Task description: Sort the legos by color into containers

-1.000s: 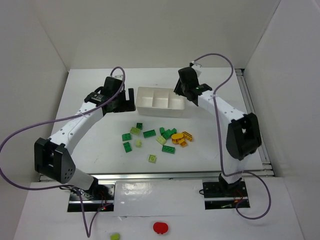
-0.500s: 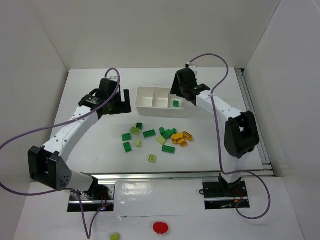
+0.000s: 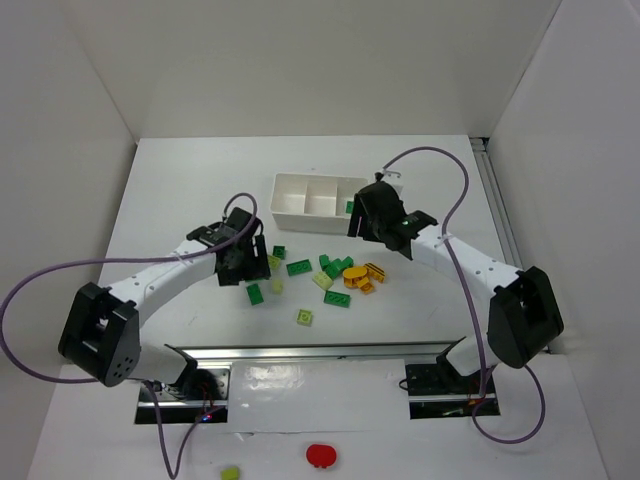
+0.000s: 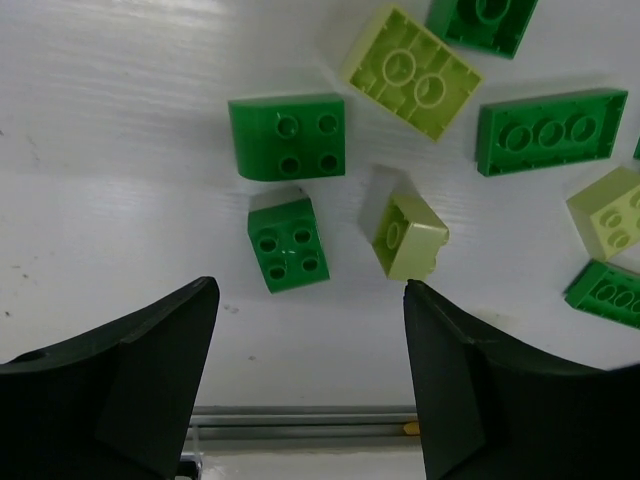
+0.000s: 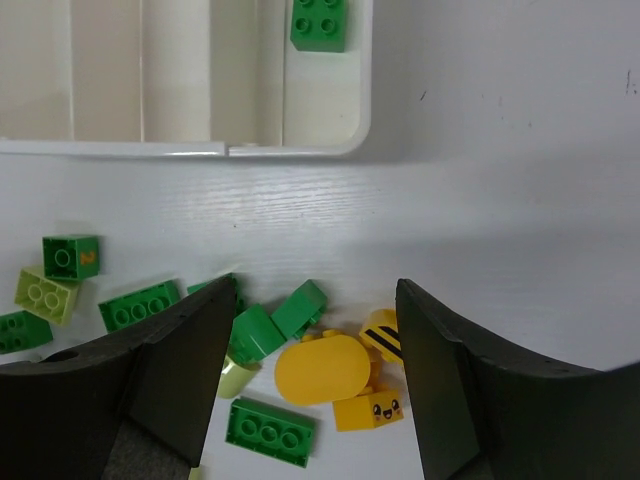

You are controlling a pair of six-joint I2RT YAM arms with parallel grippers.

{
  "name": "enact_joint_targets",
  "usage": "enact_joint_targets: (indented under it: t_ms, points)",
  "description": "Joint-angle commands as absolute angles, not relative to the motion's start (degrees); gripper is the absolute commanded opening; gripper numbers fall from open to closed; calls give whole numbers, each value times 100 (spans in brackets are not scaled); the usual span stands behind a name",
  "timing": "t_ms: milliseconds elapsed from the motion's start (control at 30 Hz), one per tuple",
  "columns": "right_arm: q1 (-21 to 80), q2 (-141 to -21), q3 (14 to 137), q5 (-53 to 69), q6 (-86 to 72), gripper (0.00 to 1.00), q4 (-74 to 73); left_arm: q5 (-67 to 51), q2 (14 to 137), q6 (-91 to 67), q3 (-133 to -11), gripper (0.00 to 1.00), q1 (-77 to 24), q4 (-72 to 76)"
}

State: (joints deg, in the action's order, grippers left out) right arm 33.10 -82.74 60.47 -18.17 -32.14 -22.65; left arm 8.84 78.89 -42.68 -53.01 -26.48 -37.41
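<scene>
The bricks [image 3: 300, 267] lie scattered on the white table [image 3: 180, 190], between the arms and just in front of the tray [image 3: 285, 179]. The tray's right compartment holds one dark green brick [image 5: 320, 22]. The left gripper [image 4: 310, 325] hangs spread and empty over green and lime pieces. The right gripper [image 5: 312, 300], likewise spread and empty, hovers over the yellow ones. Purple cables [image 3: 430, 150] loop off both arms. White walls [image 3: 300, 70] enclose the table, and a red disc [image 3: 321, 456] lies on the near ledge.
</scene>
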Motion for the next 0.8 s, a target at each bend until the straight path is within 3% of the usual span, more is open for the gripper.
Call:
enact_joint_targets:
  t_ms: [0,167,467,667,767]
  points:
    - [3296,-8173,6309,-2083,-3226,73,-2416,1028,7937,-5141,-5151,84,-2856,-3560]
    - [3296,-8288,6469,-2030,-3103,73,-2479,1406,8156,-5861,-4897,72,-2909,-3480]
    - [3296,-8288,6582,-2135,-3050,74,-2689,1239,8621,-6003,-4614,65,-2909,-3032]
    - [3296,-8288,6688,-2197,-3050,74,-2865,1239,8588,-5872,-4886,31,-2909,-3164]
    - [3296,-8288,6811,-2250,-2997,74,-2927,1651,8333,-5643,-5509,28,-2979,-3734]
